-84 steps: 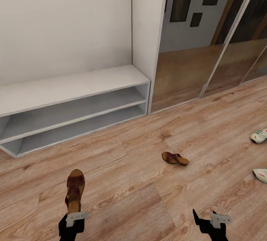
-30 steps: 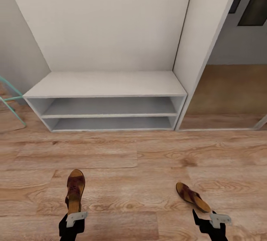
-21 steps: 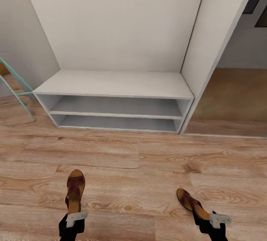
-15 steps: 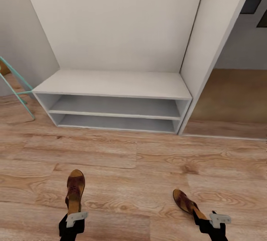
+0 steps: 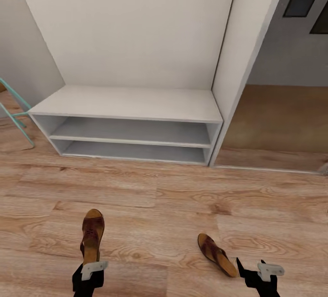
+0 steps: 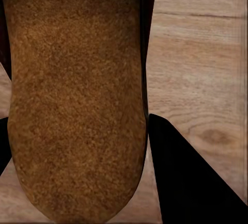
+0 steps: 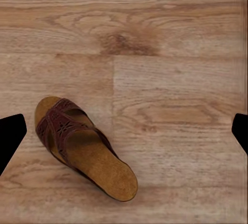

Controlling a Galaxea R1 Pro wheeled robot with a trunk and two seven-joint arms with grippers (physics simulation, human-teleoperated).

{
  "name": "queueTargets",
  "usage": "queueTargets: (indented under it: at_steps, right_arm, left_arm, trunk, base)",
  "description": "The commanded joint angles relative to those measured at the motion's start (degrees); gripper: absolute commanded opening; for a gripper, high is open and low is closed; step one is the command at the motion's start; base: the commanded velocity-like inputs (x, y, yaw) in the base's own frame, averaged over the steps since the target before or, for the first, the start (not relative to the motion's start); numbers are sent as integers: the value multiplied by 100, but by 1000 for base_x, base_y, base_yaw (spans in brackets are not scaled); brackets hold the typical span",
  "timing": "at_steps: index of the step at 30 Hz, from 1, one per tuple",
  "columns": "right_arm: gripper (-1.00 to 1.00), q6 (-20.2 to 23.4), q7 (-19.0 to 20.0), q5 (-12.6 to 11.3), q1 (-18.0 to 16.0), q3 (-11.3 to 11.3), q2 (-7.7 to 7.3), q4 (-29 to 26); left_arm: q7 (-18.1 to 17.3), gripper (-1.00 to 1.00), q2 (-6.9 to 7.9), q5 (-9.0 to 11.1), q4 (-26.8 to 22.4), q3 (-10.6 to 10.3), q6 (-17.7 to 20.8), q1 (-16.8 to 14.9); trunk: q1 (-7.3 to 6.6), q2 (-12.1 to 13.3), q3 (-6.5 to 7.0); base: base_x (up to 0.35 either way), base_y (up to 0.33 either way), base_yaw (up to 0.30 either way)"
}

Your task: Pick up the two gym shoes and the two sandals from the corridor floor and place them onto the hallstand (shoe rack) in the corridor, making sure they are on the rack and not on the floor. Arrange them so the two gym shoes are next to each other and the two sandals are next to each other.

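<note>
My left gripper (image 5: 89,270) is shut on the heel end of one dark brown sandal (image 5: 92,234), whose toe points toward the hallstand (image 5: 127,103). The left wrist view has its tan footbed (image 6: 77,95) between the black fingers (image 6: 191,182). The other sandal (image 5: 217,255) lies flat on the wood-plank corridor floor (image 5: 164,205), just left of my open right gripper (image 5: 251,267). In the right wrist view this sandal (image 7: 82,146) rests below the widely spread fingertips (image 7: 10,133), untouched. The hallstand's flat top and two low shelves are bare. The gym shoes are out of view.
A tall white side panel (image 5: 246,59) bounds the hallstand on the right, with a mirrored door (image 5: 282,119) beyond it. A teal metal frame (image 5: 16,117) stands at the far left. Open floor lies between me and the rack.
The camera has swung from the right side of the corridor to face the hallstand. The gym shoes left the picture. The floor sandal now appears just left of my right gripper. Left grip unchanged.
</note>
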Motion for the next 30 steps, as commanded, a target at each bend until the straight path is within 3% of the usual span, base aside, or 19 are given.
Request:
queueTargets:
  at_steps: [1, 16, 30]
  right_arm:
    - [100, -22, 28, 49, -5, -49, 3, 7]
    - [100, -22, 28, 49, -8, -49, 3, 7]
    - [100, -22, 28, 49, -8, -49, 3, 7]
  left_arm:
    - [18, -100, -2, -37, 2, 19, -14, -4]
    - [18, -100, -2, -34, 2, 19, -14, -2]
    - [18, -100, -2, -34, 11, 19, -14, -2]
  trunk:
    - [-1, -1, -4]
    - [-1, -1, -4]
    - [-1, -1, 5]
  base:
    - [0, -274, 0]
    - [0, -274, 13]
    - [-98, -274, 246]
